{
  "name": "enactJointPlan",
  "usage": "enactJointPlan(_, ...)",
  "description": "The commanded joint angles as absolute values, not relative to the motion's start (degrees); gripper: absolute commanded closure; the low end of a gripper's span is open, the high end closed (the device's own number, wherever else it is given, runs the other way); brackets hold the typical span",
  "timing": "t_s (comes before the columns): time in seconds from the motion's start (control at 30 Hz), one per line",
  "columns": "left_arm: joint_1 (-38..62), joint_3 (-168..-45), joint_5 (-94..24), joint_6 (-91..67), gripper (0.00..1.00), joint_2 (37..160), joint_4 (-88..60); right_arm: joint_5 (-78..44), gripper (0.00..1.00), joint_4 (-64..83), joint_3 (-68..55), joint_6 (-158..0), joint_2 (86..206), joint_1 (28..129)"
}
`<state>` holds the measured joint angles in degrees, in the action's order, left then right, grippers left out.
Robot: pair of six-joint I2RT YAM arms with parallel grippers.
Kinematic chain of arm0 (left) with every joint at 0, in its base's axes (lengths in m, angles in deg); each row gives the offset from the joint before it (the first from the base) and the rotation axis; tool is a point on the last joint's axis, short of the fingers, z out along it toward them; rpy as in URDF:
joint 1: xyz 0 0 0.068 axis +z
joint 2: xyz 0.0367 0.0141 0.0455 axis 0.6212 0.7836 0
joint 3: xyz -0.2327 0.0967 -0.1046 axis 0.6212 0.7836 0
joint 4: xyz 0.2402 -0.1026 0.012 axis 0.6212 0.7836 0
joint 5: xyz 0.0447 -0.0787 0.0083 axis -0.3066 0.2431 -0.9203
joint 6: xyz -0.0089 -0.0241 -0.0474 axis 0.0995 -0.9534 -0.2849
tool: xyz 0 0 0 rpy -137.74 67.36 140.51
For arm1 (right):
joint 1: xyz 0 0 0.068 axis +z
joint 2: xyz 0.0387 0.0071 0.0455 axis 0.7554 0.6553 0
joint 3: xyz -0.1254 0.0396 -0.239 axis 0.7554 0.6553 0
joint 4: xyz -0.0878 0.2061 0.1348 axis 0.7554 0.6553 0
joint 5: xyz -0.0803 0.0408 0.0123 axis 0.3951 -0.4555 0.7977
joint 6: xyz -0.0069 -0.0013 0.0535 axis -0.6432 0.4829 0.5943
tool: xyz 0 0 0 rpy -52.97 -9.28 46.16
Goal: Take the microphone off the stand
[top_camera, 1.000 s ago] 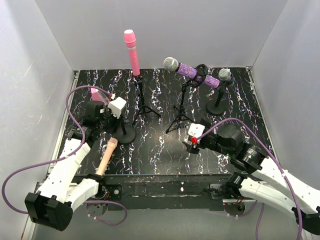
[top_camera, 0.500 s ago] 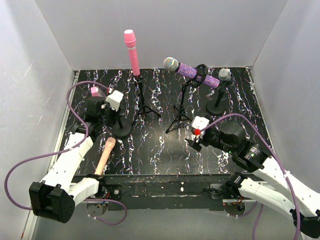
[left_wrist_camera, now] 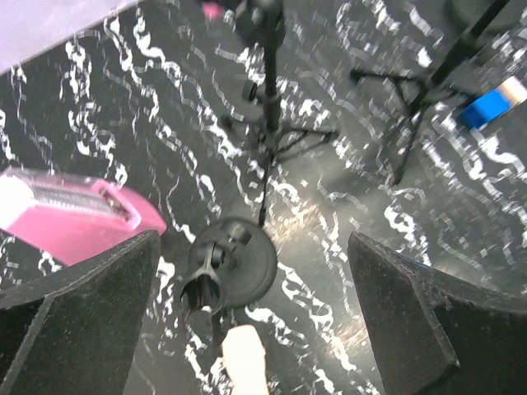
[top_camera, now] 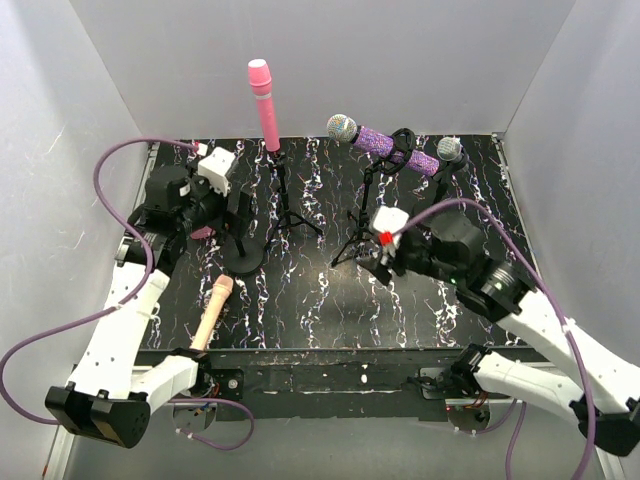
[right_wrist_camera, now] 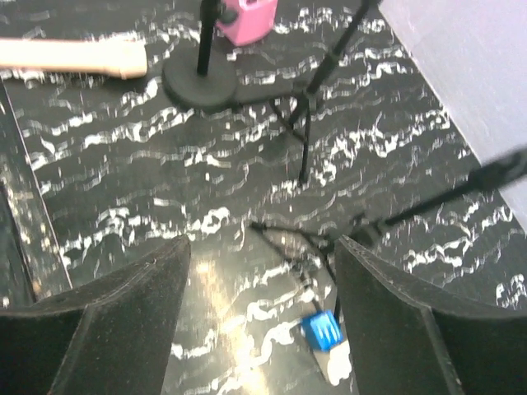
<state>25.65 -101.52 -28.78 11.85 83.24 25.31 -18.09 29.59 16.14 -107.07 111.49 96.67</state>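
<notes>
A peach microphone [top_camera: 213,312] lies flat on the black marbled mat [top_camera: 320,310], its end near the round-base stand [top_camera: 243,258]. That stand's clip [left_wrist_camera: 202,290] is empty. My left gripper [top_camera: 215,212] hovers open above this stand, and the clip and the peach microphone's tip [left_wrist_camera: 244,358] show between its fingers [left_wrist_camera: 82,313]. My right gripper [top_camera: 372,262] is open with nothing in it, over the legs of a tripod [right_wrist_camera: 305,140]. A pink microphone [top_camera: 261,100] stands upright on a tripod stand [top_camera: 284,205]. A purple glitter microphone [top_camera: 385,144] rests tilted on another tripod [top_camera: 362,225].
A small silver microphone [top_camera: 450,150] sits on a round-base stand [top_camera: 432,215] at the far right. A pink box [left_wrist_camera: 78,218] lies left of the empty stand. A blue and white tag [right_wrist_camera: 321,329] lies by a tripod leg. White walls close in three sides.
My left gripper has opened wide and drawn back up toward the far left. My right gripper has moved farther in toward the purple microphone's tripod. The peach microphone has not moved.
</notes>
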Motion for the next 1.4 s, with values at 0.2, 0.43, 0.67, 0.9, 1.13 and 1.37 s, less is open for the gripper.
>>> enactJointPlan(0.2,26.89,-108.8,-21.55,5.14,0.02,81.17,27.01,-2.3,0.31,4.8,1.48,-102.7,134.04,109.16)
enactJointPlan(0.43,29.61,-109.51,-20.67,2.16,0.03,77.39,27.98,12.83,0.3,-12.55,-3.7,-99.08,147.56,111.02)
enactJointPlan(0.67,33.83,-109.6,-17.78,-1.87,0.03,73.7,28.16,15.82,0.3,-9.85,-15.47,-94.35,159.96,107.95)
enactJointPlan(0.9,37.09,-109.51,-15.58,-3.65,0.04,70.8,28.95,17.15,0.32,-6.68,-23.92,-91.18,167.79,103.82)
enactJointPlan(1.13,37.35,-108.8,-14.26,-4.09,0.04,70.36,28.42,12.84,0.36,-5.44,-25.16,-88.89,171.58,102.23)
enactJointPlan(1.37,37.35,-107.66,-13.29,-4.35,0.04,70.18,27.54,9.59,0.37,-4.04,-24.1,-86.43,169.3,102.32)
